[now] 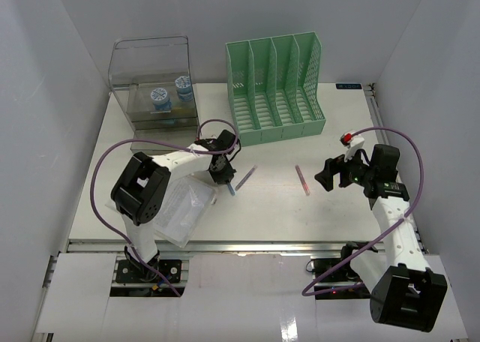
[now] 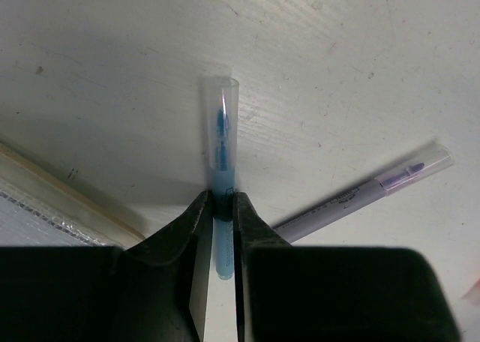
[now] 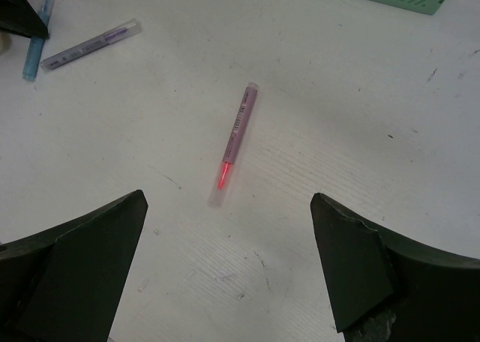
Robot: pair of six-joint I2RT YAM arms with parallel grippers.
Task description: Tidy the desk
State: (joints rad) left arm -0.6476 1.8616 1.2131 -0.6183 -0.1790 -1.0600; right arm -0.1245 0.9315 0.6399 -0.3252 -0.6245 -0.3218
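Blue pen (image 2: pixel 222 143) is pinched on the counter (image 2: pixel 337 57) by the left claw (image 2: pixel 221 199), presumably for stowing; right claw (image 3: pixel 229 199) is held spread above the red pen (image 3: pixel 238 136), presumably next.

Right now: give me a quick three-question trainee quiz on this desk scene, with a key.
1. Which colour of pen sits between the left gripper's fingers? A red, B blue, C purple.
2. True or false: the right gripper is shut on the red pen.
3. How many pens are in view on the desk?
Key: 1 B, the blue pen. 2 False; its jaws stand open, not touching the pen. 3 Three, counting the purple pen.
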